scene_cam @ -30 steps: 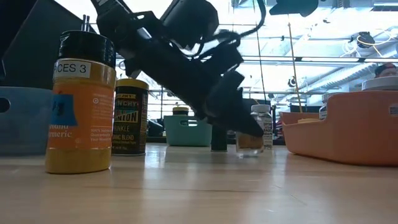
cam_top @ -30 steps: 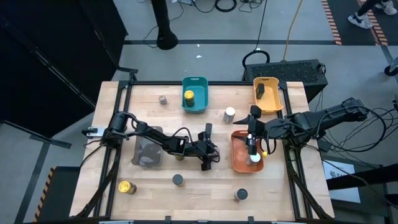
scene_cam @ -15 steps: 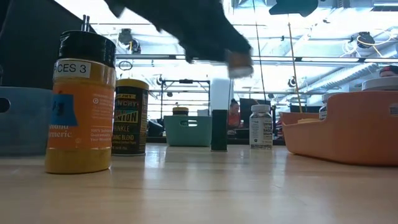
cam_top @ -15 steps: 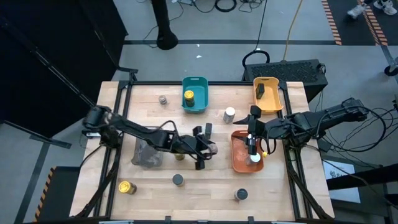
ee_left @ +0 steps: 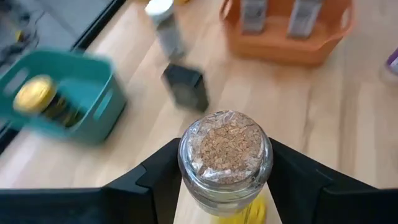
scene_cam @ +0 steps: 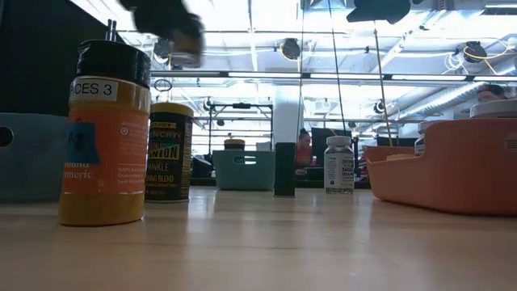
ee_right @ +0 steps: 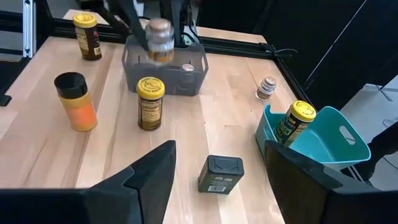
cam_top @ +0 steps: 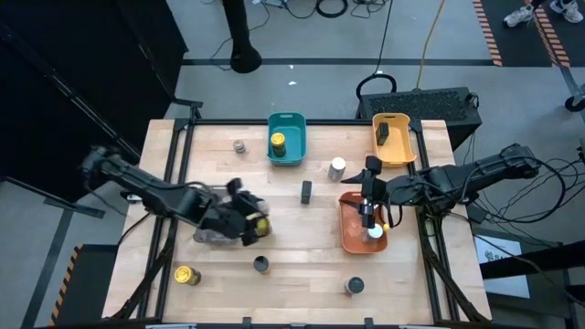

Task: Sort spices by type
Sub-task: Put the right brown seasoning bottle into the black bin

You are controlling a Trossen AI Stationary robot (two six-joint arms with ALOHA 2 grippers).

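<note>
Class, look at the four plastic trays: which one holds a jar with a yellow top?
The teal tray, at the table's far edge. A yellow-topped jar stands inside it; the orange, yellow and grey trays hold none.

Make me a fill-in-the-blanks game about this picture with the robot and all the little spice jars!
1. The left gripper is holding a glass jar whose top is made of ____.
2. The jar with the yellow lid stands inside the ____ tray.
3. The right gripper hovers over the ____ tray.
4. The small black tin stands on the bare ____.

Missing words: cork; teal; orange; table
</note>
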